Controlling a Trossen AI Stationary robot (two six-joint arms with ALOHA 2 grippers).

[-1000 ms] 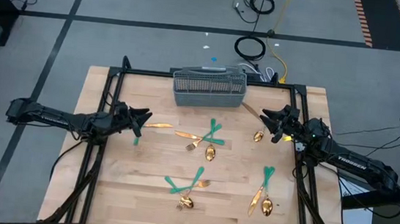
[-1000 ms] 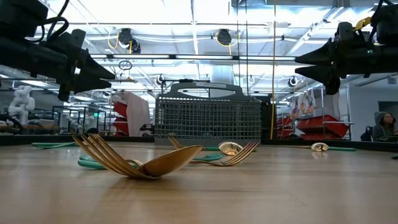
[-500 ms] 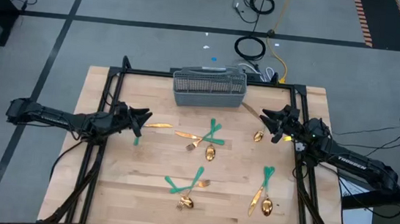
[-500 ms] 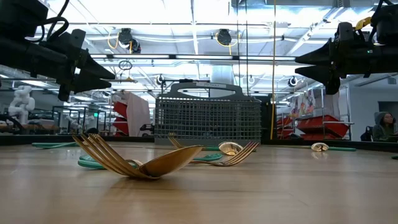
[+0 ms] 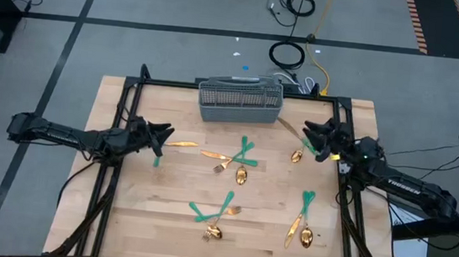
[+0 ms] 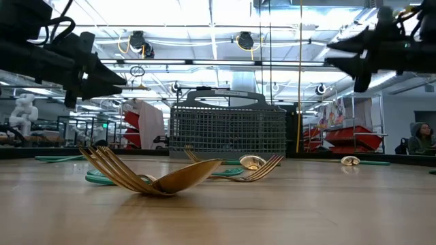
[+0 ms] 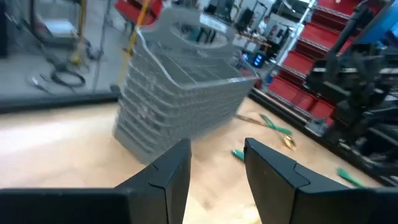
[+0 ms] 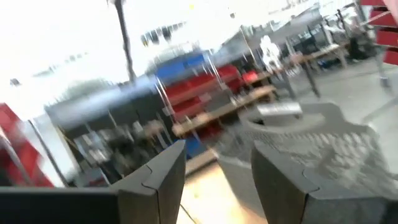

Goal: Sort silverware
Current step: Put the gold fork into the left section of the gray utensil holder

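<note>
Under my arms lies a pale wooden tabletop (image 5: 164, 190), smooth with visible plank grain. The small gold-coloured metal spoons and forks (image 5: 240, 175) gleam, polished and glossy, some with matt teal-green handles (image 5: 198, 211). The grey wire-mesh basket (image 5: 239, 102) looks dull. My left gripper's (image 7: 217, 168) dark fingers look matt plastic.

Right wrist view is motion-smeared: I can only make out the grey basket (image 8: 311, 134) as a vague mesh shape, no silverware readable there. In the low view the right gripper (image 6: 340, 54) is blurred too, and the left arm is cut off by the picture's edge. The basket (image 6: 227, 131) hides the table behind it. From above, the crossed forks and spoons (image 5: 235, 157) are too small for me to tell which lies on top.
</note>
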